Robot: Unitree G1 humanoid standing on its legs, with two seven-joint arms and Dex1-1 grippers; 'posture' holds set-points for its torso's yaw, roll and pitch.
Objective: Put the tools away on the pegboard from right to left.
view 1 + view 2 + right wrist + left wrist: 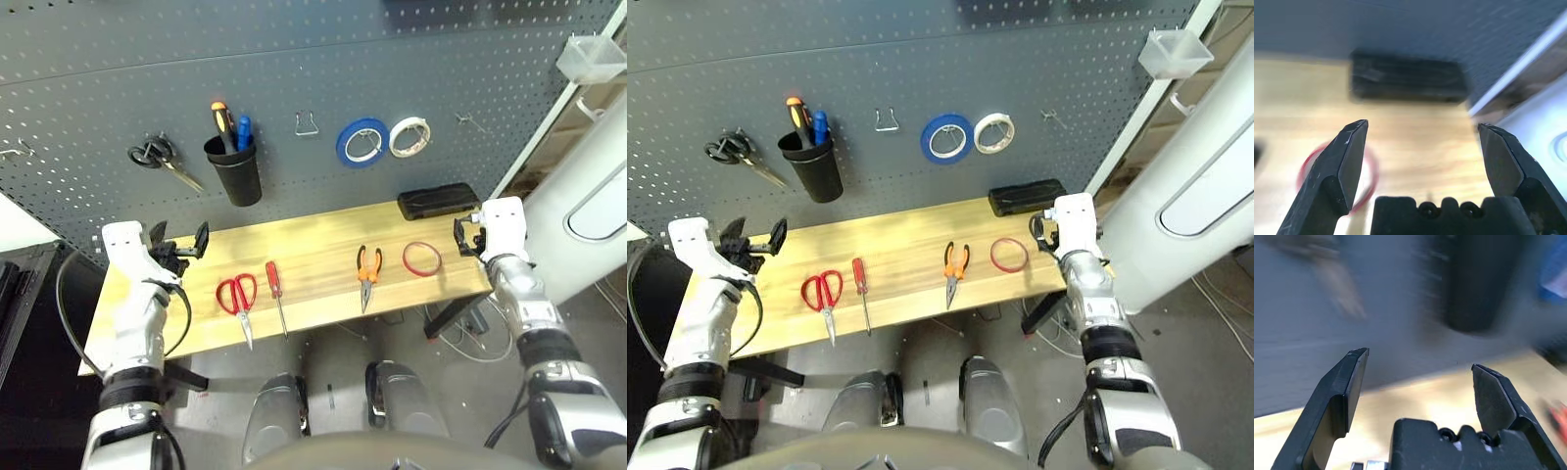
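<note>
On the wooden bench (313, 245) below the pegboard (294, 59) I see all four tools lying flat: red tape ring (422, 258) far right, then orange-handled pliers (367, 272), red-handled screwdriver (275, 291) and red-handled scissors (238, 300). My right gripper (468, 238) hangs just right of the ring, jaws spread wide and empty; my left gripper (182, 250) likewise, at the left end. Risk as I judge it: the thin, flat ring may skate away or slip the fingertips, and the black case (438, 201) just behind crowds the approach.
</note>
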